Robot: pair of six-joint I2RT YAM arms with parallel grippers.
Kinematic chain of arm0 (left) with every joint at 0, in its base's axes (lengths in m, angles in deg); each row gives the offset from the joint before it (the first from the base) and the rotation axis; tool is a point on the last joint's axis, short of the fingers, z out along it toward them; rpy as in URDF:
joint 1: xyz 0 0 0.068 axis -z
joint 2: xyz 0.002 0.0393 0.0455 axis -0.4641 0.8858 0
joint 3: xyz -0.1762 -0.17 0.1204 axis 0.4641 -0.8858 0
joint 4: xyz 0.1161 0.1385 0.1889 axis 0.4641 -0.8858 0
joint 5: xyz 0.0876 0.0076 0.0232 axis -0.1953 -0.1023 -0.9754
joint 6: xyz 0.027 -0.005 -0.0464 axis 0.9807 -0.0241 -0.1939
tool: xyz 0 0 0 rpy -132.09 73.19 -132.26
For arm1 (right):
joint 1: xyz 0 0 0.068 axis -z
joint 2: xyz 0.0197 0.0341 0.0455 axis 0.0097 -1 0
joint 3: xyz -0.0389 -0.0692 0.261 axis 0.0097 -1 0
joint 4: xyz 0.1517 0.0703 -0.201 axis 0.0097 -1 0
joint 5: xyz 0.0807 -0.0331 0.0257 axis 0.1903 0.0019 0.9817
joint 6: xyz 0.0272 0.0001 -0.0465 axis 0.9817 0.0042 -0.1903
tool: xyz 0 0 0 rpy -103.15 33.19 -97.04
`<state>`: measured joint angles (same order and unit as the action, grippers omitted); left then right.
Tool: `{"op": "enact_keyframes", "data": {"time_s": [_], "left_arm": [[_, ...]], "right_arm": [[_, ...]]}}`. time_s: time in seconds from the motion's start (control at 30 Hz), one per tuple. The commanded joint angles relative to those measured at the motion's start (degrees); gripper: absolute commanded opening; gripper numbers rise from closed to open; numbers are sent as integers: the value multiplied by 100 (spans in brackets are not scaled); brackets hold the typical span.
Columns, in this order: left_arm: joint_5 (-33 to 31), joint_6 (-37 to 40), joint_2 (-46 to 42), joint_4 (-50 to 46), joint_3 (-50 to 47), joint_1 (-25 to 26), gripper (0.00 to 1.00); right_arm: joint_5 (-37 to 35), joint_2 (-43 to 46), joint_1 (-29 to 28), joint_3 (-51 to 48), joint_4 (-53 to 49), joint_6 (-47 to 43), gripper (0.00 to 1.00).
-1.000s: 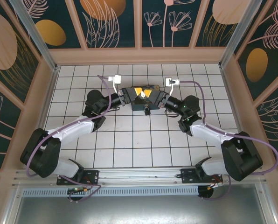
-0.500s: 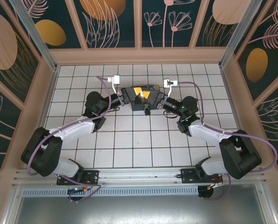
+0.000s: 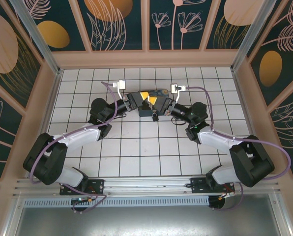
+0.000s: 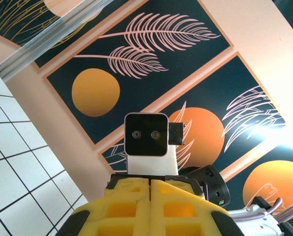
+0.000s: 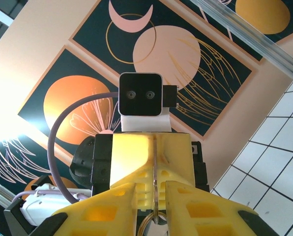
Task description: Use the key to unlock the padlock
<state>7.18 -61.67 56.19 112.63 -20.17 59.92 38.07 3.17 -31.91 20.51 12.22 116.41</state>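
Note:
Above the dark box (image 3: 154,112), my left gripper (image 3: 146,97) and right gripper (image 3: 158,101) meet tip to tip. The right gripper (image 5: 151,186) is closing on the key (image 5: 156,206) edge-on between its yellow fingers, and a silvery key ring (image 5: 147,224) spans the narrow gap below. The key's blade points into the seam of the left gripper's shut fingers (image 5: 134,157) facing it. In the left wrist view the left gripper (image 4: 150,181) is shut with only a hairline slit; it pinches the key. A tiny dark thing (image 3: 155,117) on the box's near face may be the padlock.
White tiled floor (image 3: 136,147) surrounds the box. Patterned walls (image 3: 146,29) close in on three sides, the far wall a little beyond the grippers. Each wrist camera faces the other: the right one (image 4: 145,135), the left one (image 5: 140,101). Purple cables (image 3: 205,93) loop from both wrists.
Both grippers, still tip to tip over the box, have barely moved. The right one has closed a little; the left one has stayed shut.

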Motion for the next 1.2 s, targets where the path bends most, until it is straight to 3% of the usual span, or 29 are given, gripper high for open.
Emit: {"op": "enact_keyframes", "data": {"time_s": [0.0,0.33,0.6,0.73,0.77,0.83,0.93,0.97,1.07,1.17], "left_arm": [[-82,-105,56,445,-32,16,0],[-52,-207,113,578,-58,16,0],[-123,-365,188,776,-123,15,0],[-167,-372,201,794,-167,12,0],[-208,-369,201,754,-176,15,7],[-255,-288,185,550,-172,12,38],[-519,66,-22,-276,-171,-19,69],[-654,249,-132,-654,-163,-40,76],[-1317,881,-527,-2126,-67,-138,84],[-2325,2020,-632,-4466,470,-54,76]], "right_arm": [[44,-36,-49,-64,387,40,23],[39,-88,-60,-40,421,55,14],[18,-177,-68,-56,665,149,0],[-81,-136,-71,-126,638,136,0],[-108,-117,-58,-144,621,134,0],[-160,-45,-31,-188,531,88,0],[-265,154,82,-323,78,-24,0],[-294,236,83,-404,-110,-49,0],[-248,529,506,-660,-586,-186,0],[-124,928,922,-841,-1450,-477,0]]}}
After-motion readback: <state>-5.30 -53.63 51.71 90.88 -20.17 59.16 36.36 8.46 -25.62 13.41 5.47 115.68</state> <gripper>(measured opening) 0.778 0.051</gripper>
